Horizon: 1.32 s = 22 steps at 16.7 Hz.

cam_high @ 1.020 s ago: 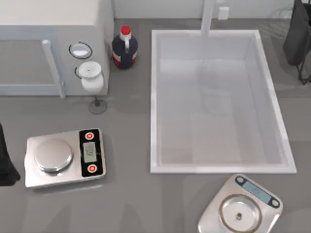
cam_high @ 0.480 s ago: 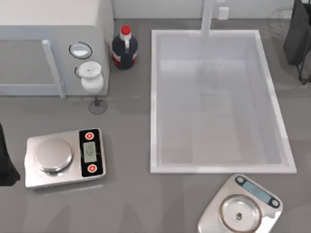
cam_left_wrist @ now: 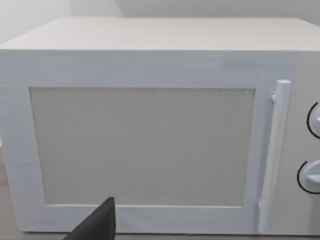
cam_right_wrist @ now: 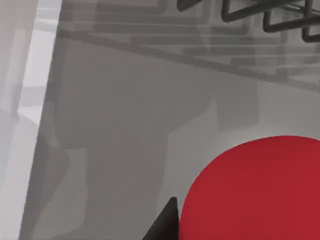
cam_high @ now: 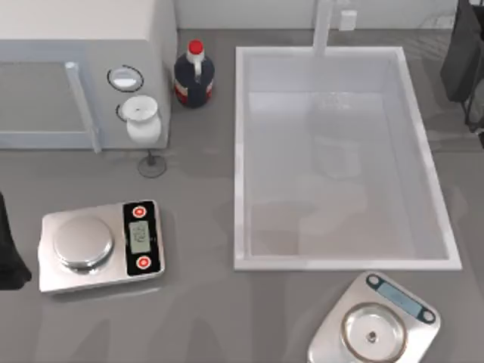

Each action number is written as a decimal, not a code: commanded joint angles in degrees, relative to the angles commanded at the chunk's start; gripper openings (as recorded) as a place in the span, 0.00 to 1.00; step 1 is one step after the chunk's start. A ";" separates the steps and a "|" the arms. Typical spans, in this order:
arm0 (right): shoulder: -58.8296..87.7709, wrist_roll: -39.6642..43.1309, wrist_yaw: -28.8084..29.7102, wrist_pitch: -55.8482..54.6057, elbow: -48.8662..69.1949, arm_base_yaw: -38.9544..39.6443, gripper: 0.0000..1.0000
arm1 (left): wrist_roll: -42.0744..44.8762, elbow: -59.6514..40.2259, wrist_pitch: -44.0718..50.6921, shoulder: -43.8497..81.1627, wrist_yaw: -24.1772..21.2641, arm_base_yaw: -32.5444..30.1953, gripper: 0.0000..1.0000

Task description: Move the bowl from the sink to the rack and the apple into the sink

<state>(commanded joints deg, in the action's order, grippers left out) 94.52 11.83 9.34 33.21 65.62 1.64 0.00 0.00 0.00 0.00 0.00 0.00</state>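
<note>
The apple [cam_right_wrist: 255, 190], a smooth bright-red ball, looms large in the right wrist view, right beside a dark part of my right gripper [cam_right_wrist: 166, 224]. My right gripper holds it above the grey counter, with the rack's [cam_right_wrist: 260, 12] thin grey wires just beyond it. In the top view my right arm [cam_high: 463, 60] is a dark shape at the far right edge, right of the sink [cam_high: 333, 54]. The white sink basin holds nothing. The bowl is out of view. My left arm [cam_high: 7, 253] is parked at the left edge, and my left gripper [cam_left_wrist: 97, 225] faces the microwave.
A white microwave [cam_high: 83, 68] fills the back left, with a red-capped dark bottle [cam_high: 194, 76] beside it. One steel scale [cam_high: 98, 246] sits front left and another scale [cam_high: 374, 321] sits in front of the sink. The faucet post [cam_high: 324, 26] rises behind the basin.
The faint shadow on the sink floor has slid toward the front of the basin. The right arm's dark shape at the right edge has come into view. The left arm has stayed still.
</note>
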 joint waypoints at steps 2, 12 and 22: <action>-0.21 -1.97 3.51 -11.92 -2.61 6.05 0.00 | 0.00 0.00 0.00 0.00 0.00 0.00 1.00; -1.90 -10.62 22.90 -69.17 -18.82 30.23 0.00 | 0.00 0.00 0.00 0.00 0.00 0.00 1.00; -2.75 -12.99 29.42 -83.68 -25.02 35.62 0.00 | 0.00 0.00 0.00 0.00 0.00 0.00 1.00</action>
<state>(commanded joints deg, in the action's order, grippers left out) 91.77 -1.16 38.76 -50.47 40.60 37.25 0.00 0.00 0.00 0.00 0.00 0.00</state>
